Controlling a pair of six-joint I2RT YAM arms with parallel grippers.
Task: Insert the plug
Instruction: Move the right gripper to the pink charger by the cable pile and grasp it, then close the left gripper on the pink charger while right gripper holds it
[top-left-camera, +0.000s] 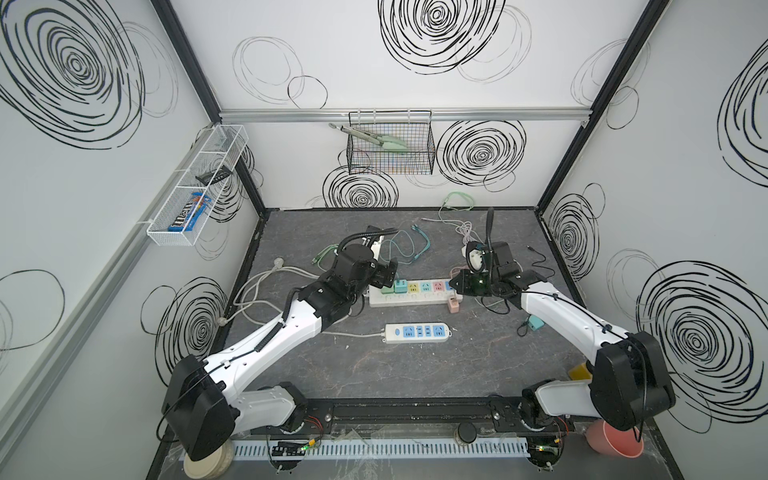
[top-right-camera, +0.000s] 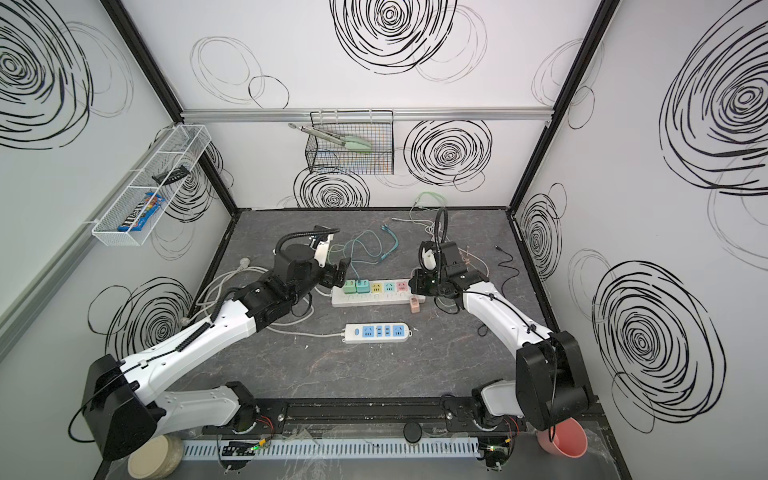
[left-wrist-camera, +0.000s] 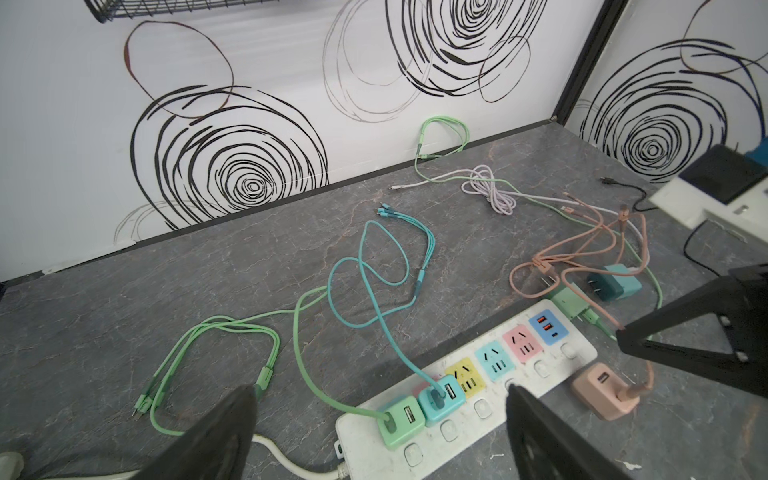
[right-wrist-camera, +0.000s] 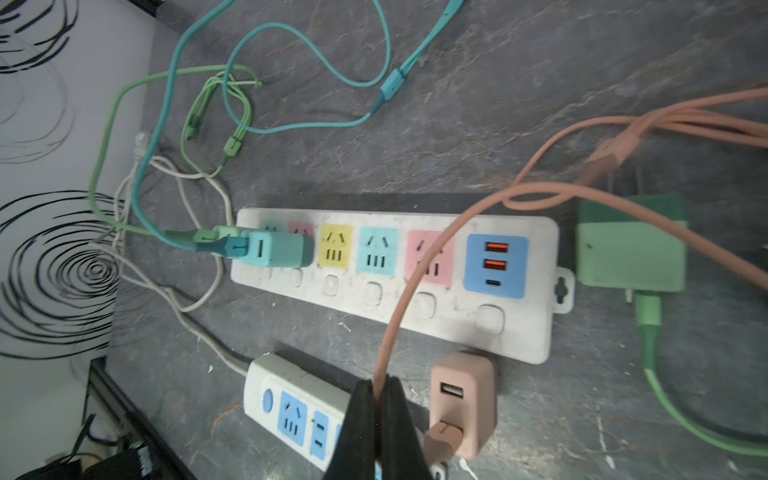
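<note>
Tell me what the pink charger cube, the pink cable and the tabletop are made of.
The pink charger cube: moulded plastic, matte, rounded edges, no glare. The pink cable: probably a soft rubbery or woven sleeve; it bends freely, texture too blurred to tell. The tabletop: dark grey with pale veins, so stone or stone-print laminate.

The only wording I can read is "m&m's" on the blue candy packet (top-left-camera: 189, 216) in the white wire basket (top-left-camera: 170, 240), left of frame.
</note>
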